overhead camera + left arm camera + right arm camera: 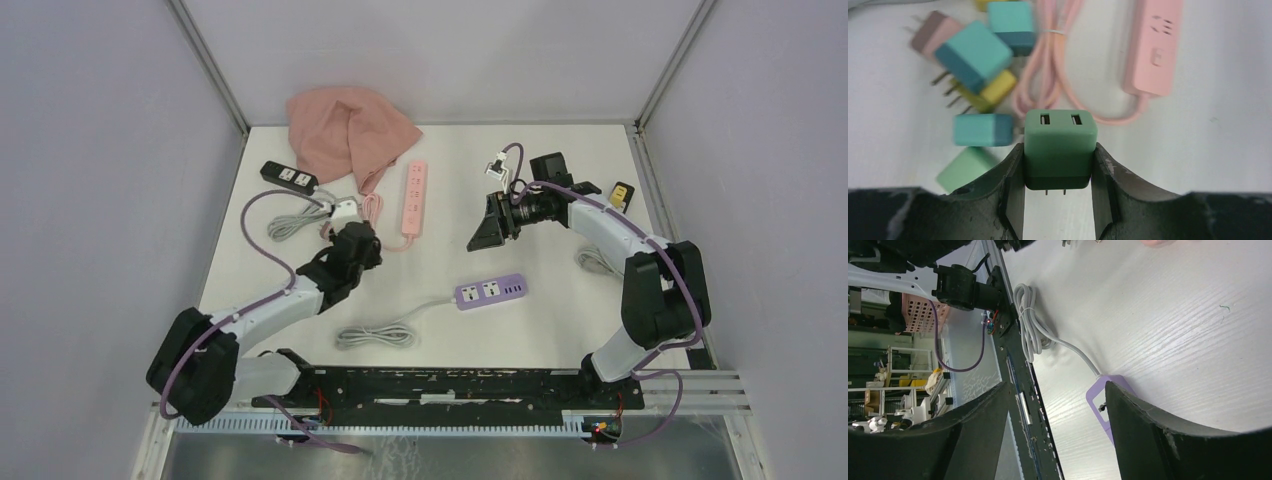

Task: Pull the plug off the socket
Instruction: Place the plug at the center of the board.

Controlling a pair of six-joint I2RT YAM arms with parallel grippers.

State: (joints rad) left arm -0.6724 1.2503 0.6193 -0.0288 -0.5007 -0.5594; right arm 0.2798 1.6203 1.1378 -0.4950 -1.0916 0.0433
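Observation:
My left gripper [1058, 167] is shut on a green two-port USB plug [1060, 142], held free above the table with its two prongs showing below it. In the top view this gripper [352, 243] hovers just left of the pink power strip [414, 195], which also shows in the left wrist view [1154, 47]. My right gripper [492, 226] is open and empty, raised above the table's middle. In the right wrist view [1057, 390] a purple power strip [1098, 397] lies under its right finger; it also shows in the top view [490, 291].
Several loose plugs, teal [973, 55], yellow [995, 90] and light green [965, 167], lie left of the held plug. A black power strip [290, 177], a pink cloth [350, 130], a grey cable coil [375, 335] and a yellow-black item [622, 193] lie about the table.

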